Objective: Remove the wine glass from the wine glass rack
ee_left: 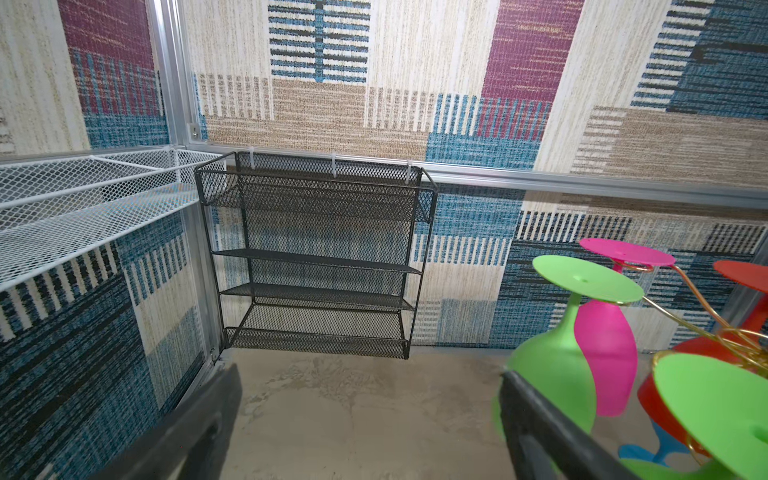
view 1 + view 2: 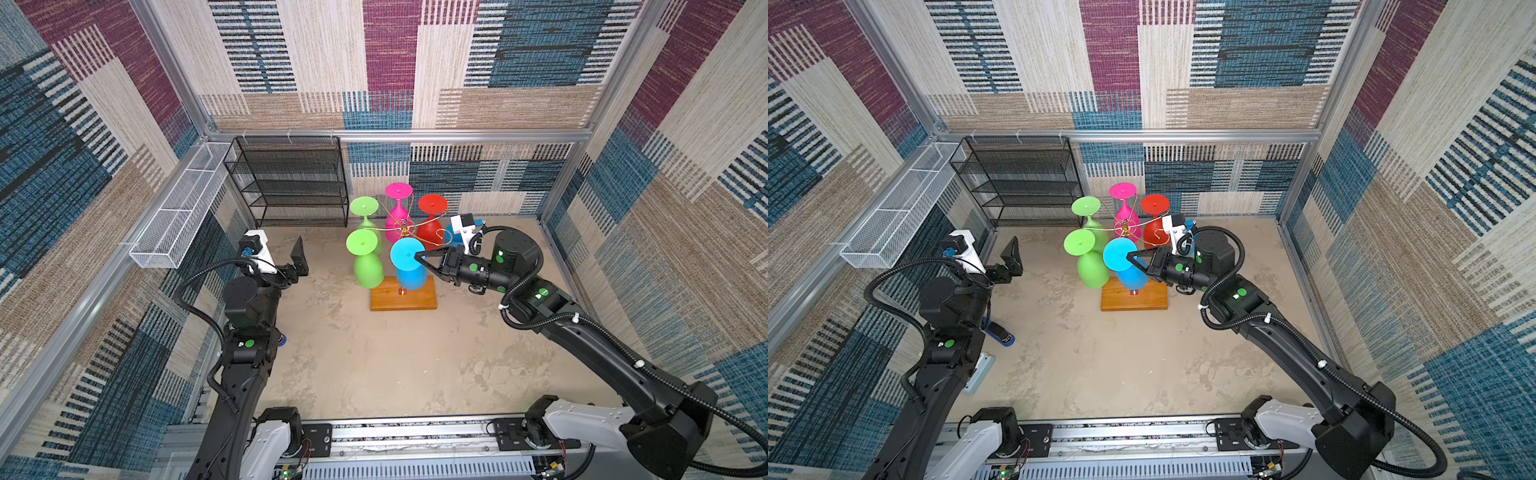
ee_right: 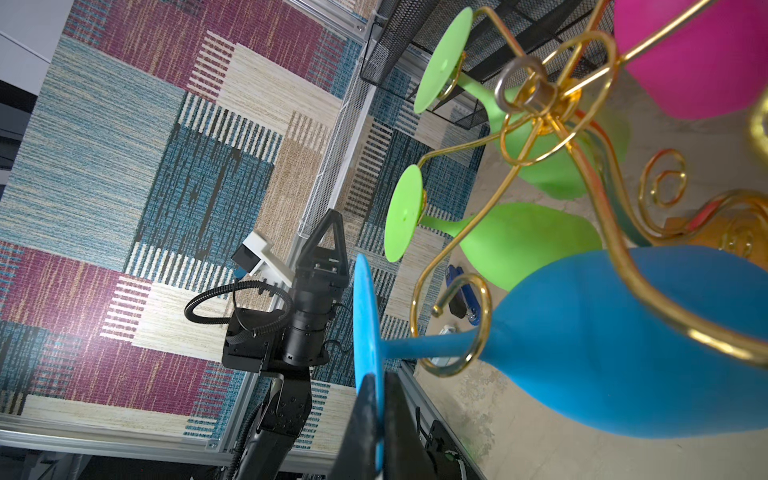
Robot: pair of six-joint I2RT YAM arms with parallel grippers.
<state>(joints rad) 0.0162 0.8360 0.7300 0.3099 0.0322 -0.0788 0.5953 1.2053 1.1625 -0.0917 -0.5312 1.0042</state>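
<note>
Where the blue glass [image 2: 409, 274] was: hung upside down, stem in the rack's [image 2: 403, 297] near curl.
Right gripper [image 2: 419, 256]: clenched on its foot.
Left gripper [image 1: 369, 371]: spread wide, apart from the rack.

In the left wrist view the left claw [image 1: 369, 372] is two blurred fingers cut by the edge, and the red glass [image 1: 744, 276] runs off frame. In a top view the rear blue glass [image 2: 449, 237] hides mostly behind the right wrist camera [image 2: 462, 226]. A small blue thing [image 2: 1001, 334] beside the left arm: can't tell what.
</note>
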